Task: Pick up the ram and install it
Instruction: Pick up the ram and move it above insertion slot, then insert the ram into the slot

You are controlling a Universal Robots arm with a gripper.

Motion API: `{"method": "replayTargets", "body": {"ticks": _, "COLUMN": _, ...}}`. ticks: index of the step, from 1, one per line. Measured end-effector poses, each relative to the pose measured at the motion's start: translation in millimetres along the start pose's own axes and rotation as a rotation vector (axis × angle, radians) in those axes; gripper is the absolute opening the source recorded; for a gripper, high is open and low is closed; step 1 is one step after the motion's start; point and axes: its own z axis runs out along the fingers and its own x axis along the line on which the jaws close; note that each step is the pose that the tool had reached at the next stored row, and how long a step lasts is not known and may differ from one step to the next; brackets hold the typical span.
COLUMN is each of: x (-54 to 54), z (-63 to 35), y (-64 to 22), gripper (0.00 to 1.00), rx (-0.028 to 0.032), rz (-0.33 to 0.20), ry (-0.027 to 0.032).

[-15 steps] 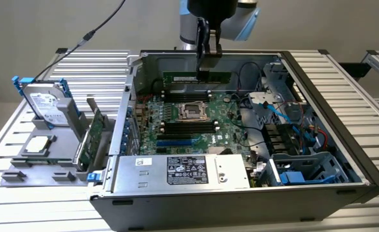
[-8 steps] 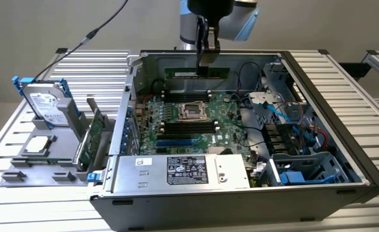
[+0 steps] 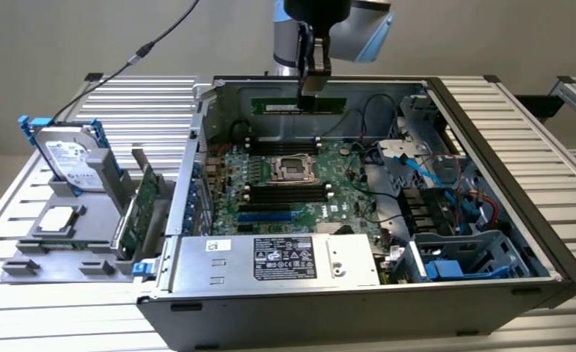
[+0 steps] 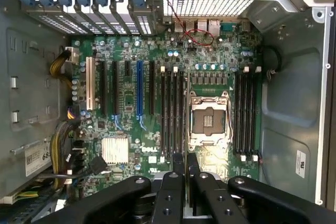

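The ram [image 3: 279, 105], a long thin green stick, hangs level above the back of the open computer case [image 3: 552, 257]. My gripper [image 3: 312, 94] is shut on its middle from above. It is well clear of the green motherboard [image 3: 268, 183] below. In the wrist view my gripper [image 4: 185, 165] has its black fingers [image 4: 178, 163] close together. Beneath them lie the two banks of black memory slots [image 4: 172, 111] [image 4: 247, 111], one on each side of the CPU socket [image 4: 210, 119]. In the exterior view the slot banks [image 3: 285, 193] [image 3: 278, 147] sit in front of and behind the socket [image 3: 293, 167].
A silver power supply [image 3: 278, 257] fills the case's near side. Blue and black cables [image 3: 420, 169] and drive cages [image 3: 464, 257] crowd the exterior view's right. Outside, at the exterior view's left, stand a hard drive in a blue holder [image 3: 70, 158] and a wider green card [image 3: 143, 198].
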Motion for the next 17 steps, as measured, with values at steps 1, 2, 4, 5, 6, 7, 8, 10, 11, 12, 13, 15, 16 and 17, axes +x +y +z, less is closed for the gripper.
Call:
{"method": "replayTargets", "body": {"ticks": 1, "x": 0.0, "z": 0.0, "y": 0.0, "gripper": 0.14, "rx": 0.0, "rz": 0.0, "ry": 0.0}}
{"method": "replayTargets", "body": {"ticks": 2, "x": 0.0, "z": 0.0, "y": 0.0, "gripper": 0.14, "rx": 0.0, "rz": 0.0, "ry": 0.0}}
{"method": "replayTargets", "body": {"ticks": 4, "x": 0.0, "z": 0.0, "y": 0.0, "gripper": 0.14, "rx": 0.0, "rz": 0.0, "ry": 0.0}}
{"method": "replayTargets", "body": {"ticks": 5, "x": 0.0, "z": 0.0, "y": 0.0, "gripper": 0.14, "rx": 0.0, "rz": 0.0, "ry": 0.0}}
{"method": "replayTargets", "body": {"ticks": 6, "x": 0.0, "z": 0.0, "y": 0.0, "gripper": 0.14, "rx": 0.0, "rz": 0.0, "ry": 0.0}}
{"method": "replayTargets", "body": {"ticks": 7, "x": 0.0, "z": 0.0, "y": 0.0, "gripper": 0.14, "rx": 0.0, "rz": 0.0, "ry": 0.0001}}
{"method": "replayTargets", "body": {"ticks": 8, "x": 0.0, "z": 0.0, "y": 0.0, "gripper": 0.14, "rx": 0.0, "rz": 0.0, "ry": 0.0}}
{"method": "replayTargets", "body": {"ticks": 10, "x": 0.0, "z": 0.0, "y": 0.0, "gripper": 0.14, "rx": 0.0, "rz": 0.0, "ry": 0.0}}
{"method": "replayTargets", "body": {"ticks": 11, "x": 0.0, "z": 0.0, "y": 0.0, "gripper": 0.14, "rx": 0.0, "rz": 0.0, "ry": 0.0001}}
{"method": "replayTargets", "body": {"ticks": 12, "x": 0.0, "z": 0.0, "y": 0.0, "gripper": 0.14, "rx": 0.0, "rz": 0.0, "ry": 0.0}}
{"method": "replayTargets", "body": {"ticks": 13, "x": 0.0, "z": 0.0, "y": 0.0, "gripper": 0.14, "rx": 0.0, "rz": 0.0, "ry": 0.0}}
{"method": "replayTargets", "body": {"ticks": 15, "x": 0.0, "z": 0.0, "y": 0.0, "gripper": 0.14, "rx": 0.0, "rz": 0.0, "ry": 0.0}}
{"method": "replayTargets", "body": {"ticks": 16, "x": 0.0, "z": 0.0, "y": 0.0, "gripper": 0.14, "rx": 0.0, "rz": 0.0, "ry": 0.0}}
{"method": "replayTargets", "body": {"ticks": 17, "x": 0.0, "z": 0.0, "y": 0.0, "gripper": 0.14, "rx": 0.0, "rz": 0.0, "ry": 0.0001}}
